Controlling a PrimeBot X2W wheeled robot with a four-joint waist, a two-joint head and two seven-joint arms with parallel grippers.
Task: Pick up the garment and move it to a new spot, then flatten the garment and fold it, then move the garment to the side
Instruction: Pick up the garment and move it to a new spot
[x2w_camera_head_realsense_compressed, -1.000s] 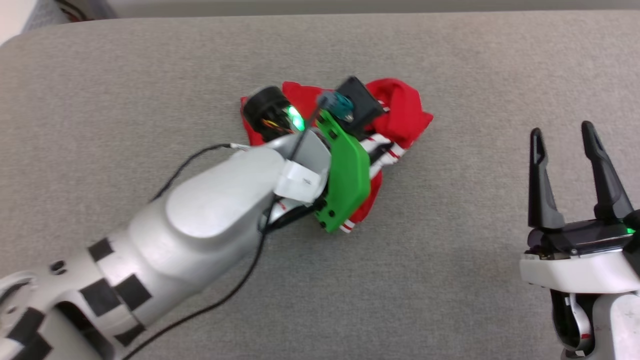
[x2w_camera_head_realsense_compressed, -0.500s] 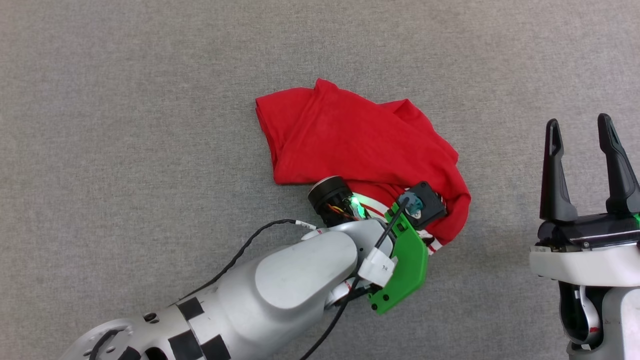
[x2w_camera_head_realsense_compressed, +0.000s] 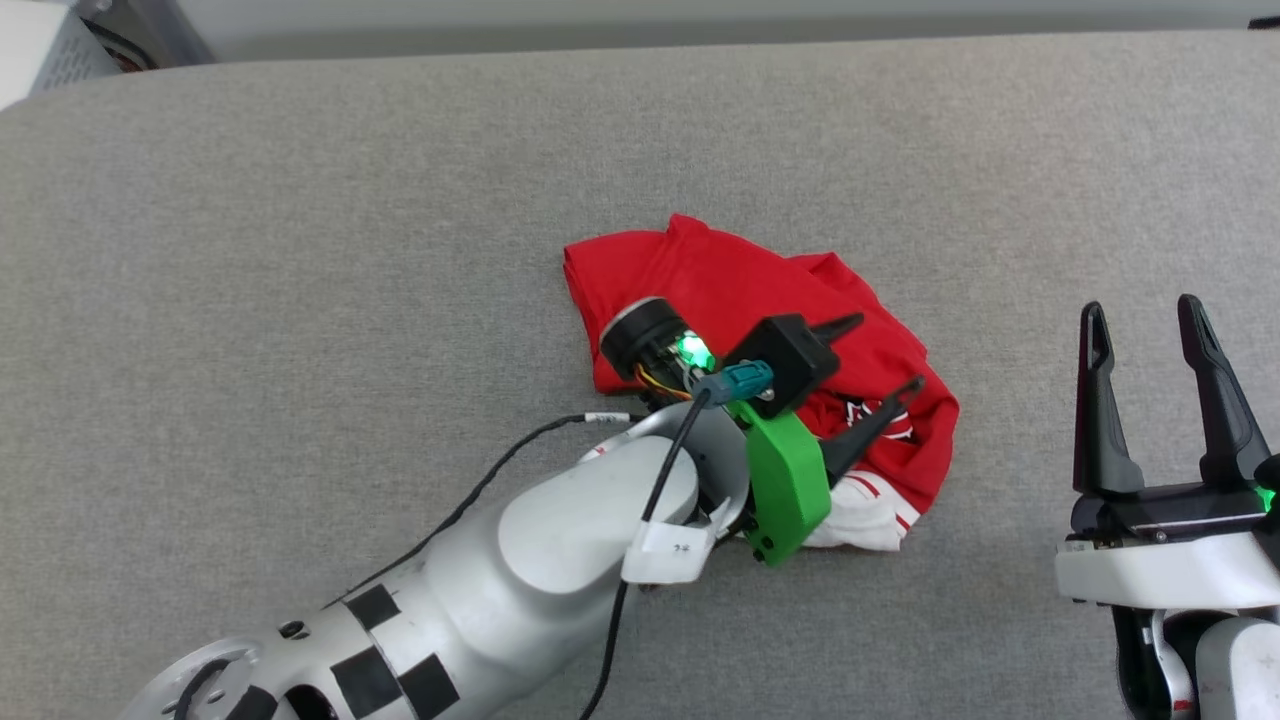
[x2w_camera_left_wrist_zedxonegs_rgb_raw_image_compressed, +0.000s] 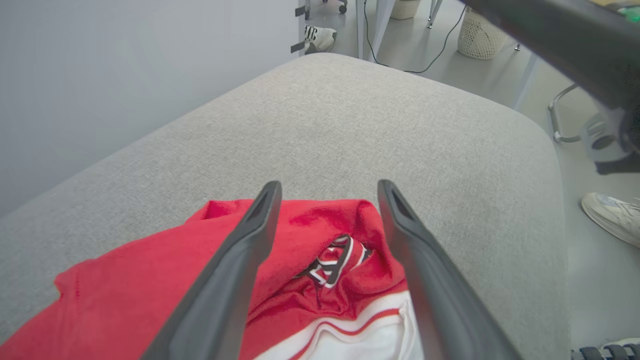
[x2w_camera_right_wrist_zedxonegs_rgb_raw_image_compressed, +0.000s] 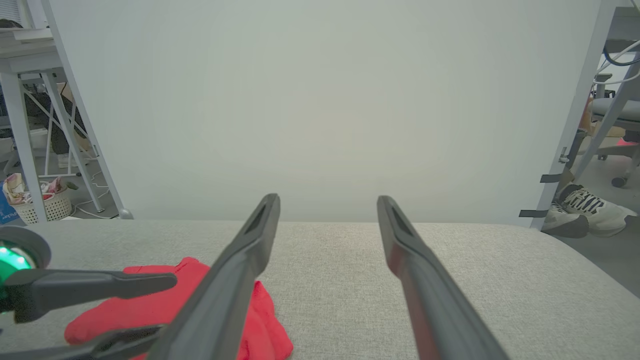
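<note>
On the grey padded surface (x2w_camera_head_realsense_compressed: 300, 250), slightly right of its centre, the garment (x2w_camera_head_realsense_compressed: 720, 290) lies as a crumpled heap rather than spread flat. Its long axis runs diagonally across the surface, from the far-left end of the heap toward the near-right end. The far-left portion is plain red cloth folded over on itself. At the near-right end a white sleeve panel (x2w_camera_head_realsense_compressed: 860, 510) with red stripe trim lies against the surface, pointing toward the surface's near edge. A small patch of black, white-outlined print (x2w_camera_head_realsense_compressed: 880, 415) shows in a fold just beyond the sleeve. Collar and hem cannot be identified in the bunched cloth, so which way the top of the garment faces cannot be stated.

The left gripper (x2w_camera_head_realsense_compressed: 890, 351) is over the near-right part of the heap, its two fingers spread wide and holding nothing. In the left wrist view the fingers straddle the printed fold, and whether they touch the cloth (x2w_camera_left_wrist_zedxonegs_rgb_raw_image_compressed: 125, 280) is unclear.

The right gripper (x2w_camera_head_realsense_compressed: 1141, 304) is over bare surface near the right side, well apart from the garment, jaws wide apart and empty. The right wrist view shows its fingers pointing toward the surface's far edge (x2w_camera_right_wrist_zedxonegs_rgb_raw_image_compressed: 450, 260), with the garment (x2w_camera_right_wrist_zedxonegs_rgb_raw_image_compressed: 115, 312) to the left.
</note>
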